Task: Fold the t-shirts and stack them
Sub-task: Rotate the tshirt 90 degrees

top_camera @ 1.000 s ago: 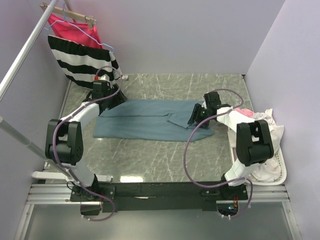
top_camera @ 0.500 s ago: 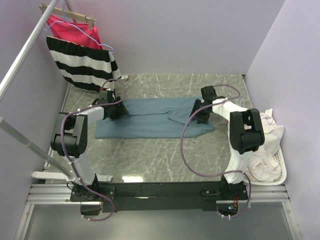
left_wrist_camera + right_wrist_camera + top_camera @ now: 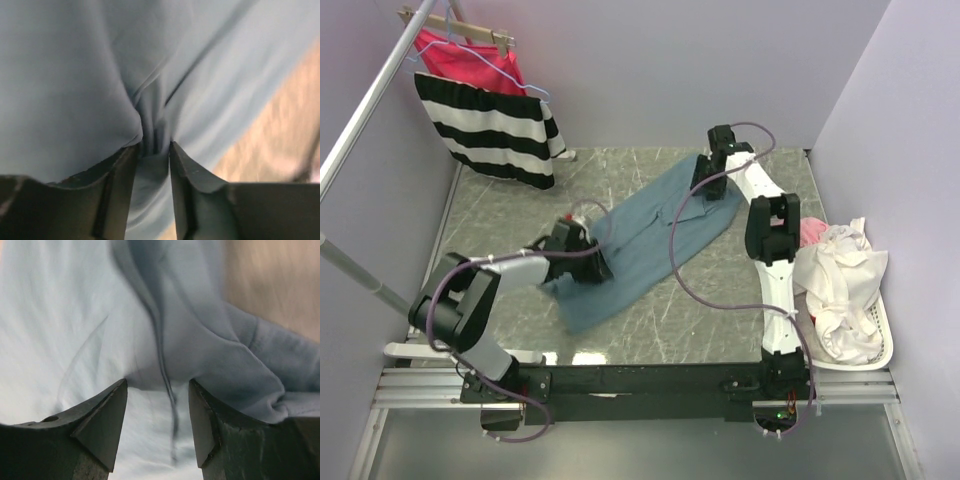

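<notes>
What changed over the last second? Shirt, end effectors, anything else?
The slate-blue shirt swung from lying across the table to a diagonal, near-left to far-right. The left end effector closed on its near end and pulled toward the middle; the right end effector carried the other end toward the far wall. The laundry basket stayed put.

Left wrist view: the blue shirt (image 3: 75, 75) runs off the top, left and bottom edges; the table (image 3: 280, 130) at lower right is a tan blur. Right wrist view: the shirt overruns the frame too, and whether the right pincer (image 3: 158, 385) actually grips it cannot be told. Overhead, its jaws are too small to read.
</notes>
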You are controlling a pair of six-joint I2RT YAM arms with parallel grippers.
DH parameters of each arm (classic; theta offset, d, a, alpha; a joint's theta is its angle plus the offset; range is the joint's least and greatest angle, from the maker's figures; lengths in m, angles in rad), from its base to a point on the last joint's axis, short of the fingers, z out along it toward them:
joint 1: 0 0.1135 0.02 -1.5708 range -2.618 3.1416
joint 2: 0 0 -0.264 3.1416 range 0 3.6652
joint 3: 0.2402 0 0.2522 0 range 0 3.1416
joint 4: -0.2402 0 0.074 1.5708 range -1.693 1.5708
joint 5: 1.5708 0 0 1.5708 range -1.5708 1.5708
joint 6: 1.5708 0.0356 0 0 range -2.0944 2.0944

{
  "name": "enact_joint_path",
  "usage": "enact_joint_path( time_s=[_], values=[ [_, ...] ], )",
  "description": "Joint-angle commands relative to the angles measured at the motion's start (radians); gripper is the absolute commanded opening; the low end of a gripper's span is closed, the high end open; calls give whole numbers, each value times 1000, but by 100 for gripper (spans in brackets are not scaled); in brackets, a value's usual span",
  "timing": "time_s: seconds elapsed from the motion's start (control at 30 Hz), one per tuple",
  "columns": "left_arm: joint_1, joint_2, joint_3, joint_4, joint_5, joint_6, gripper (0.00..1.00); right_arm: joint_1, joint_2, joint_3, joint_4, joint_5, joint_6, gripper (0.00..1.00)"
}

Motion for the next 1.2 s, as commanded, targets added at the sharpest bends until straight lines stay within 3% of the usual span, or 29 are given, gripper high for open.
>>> enact_joint_path(
  time_s=[0.0,0.1,0.2,0.27,0.3,0.47,0.63,0.8,0.9,1.17],
  values=[
    [-149,-13,-143,-299,123,-38,38,11,142,304,-139,-142,-82,59],
    [-187,-110,-124,-346,125,-32,46,14,59,245,-26,-246,-111,60],
    [-186,-187,0,-490,-27,17,67,-9,-142,17,187,-237,-102,64],
    [-184,-207,138,-529,-207,62,72,-21,-264,-179,339,-214,-111,65],
    [-178,-207,222,-521,-245,97,79,-33,-381,-242,438,-204,-117,67],
    [-114,-60,488,-396,-279,202,84,-43,-599,-445,467,-158,-143,70],
    [-78,259,807,-238,-60,237,78,-41,-721,-591,411,-154,-98,71],
    [-83,541,1169,-239,152,258,74,-20,-801,-809,433,-262,-62,70],
    [-89,692,1299,-222,326,284,73,29,-826,-933,454,-323,-58,69],
    [-118,790,1308,-139,434,320,77,213,-726,-978,511,-438,-24,69]
  ],
)
